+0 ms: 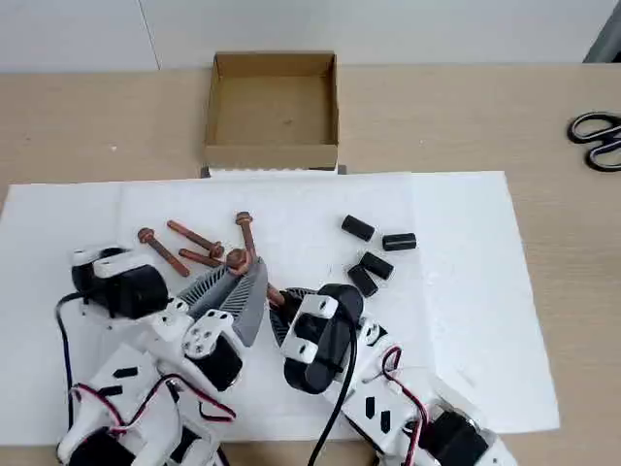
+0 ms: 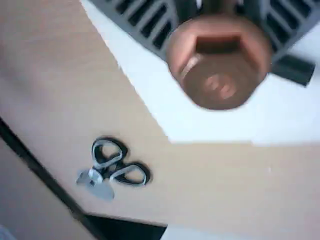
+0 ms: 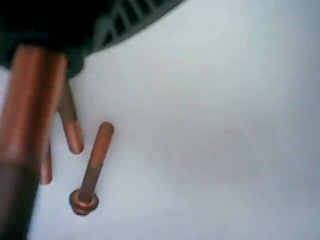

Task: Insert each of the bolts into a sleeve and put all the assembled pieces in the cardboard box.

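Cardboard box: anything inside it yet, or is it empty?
Empty. The high view shows the cardboard box with a bare brown floor; loose bolts and black sleeves lie on the white sheet.

Black sleeves (image 1: 376, 265) near loose bolts (image 1: 194, 236)

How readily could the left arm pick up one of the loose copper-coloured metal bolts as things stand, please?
Probably not yet: the left tool is shut on a copper-coloured metal bolt. The loose bolts lie close ahead on the white paper sheet, nothing between.
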Robot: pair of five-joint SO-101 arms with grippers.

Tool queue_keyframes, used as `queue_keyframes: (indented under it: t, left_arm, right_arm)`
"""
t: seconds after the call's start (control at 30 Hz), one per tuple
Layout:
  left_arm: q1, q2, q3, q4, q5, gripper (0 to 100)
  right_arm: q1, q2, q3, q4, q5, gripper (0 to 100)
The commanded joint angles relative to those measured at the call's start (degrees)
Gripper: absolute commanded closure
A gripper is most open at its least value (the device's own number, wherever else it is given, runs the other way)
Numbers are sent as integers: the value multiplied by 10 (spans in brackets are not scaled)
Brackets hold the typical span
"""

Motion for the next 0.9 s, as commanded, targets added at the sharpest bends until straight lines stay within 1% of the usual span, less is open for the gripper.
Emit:
queue_keyframes:
  t: [0.0, 0.17, 0.33, 0.47, 0.7, 0.77, 0.87]
  left_arm:
    - [4, -1, 2, 4, 0, 995]
    - [4, -1, 32, 4, 0, 995]
    - [4, -1, 52, 5, 0, 995]
    - [4, -1, 67, 18, 0, 995]
    - [4, -2, 68, 20, -3, 991]
    - [4, -2, 68, 20, -3, 957]
    - [4, -2, 68, 20, -5, 862]
  right_arm:
    - [-1, -5, -4, -17, 5, 995]
    - [-1, -5, -7, -34, 8, 995]
    - [0, -5, -5, -63, 57, 995]
    - [0, -5, -7, -84, 61, 995]
    - [0, -5, -5, -84, 59, 995]
    - [0, -5, -5, -81, 59, 995]
    - [0, -5, -4, -80, 59, 995]
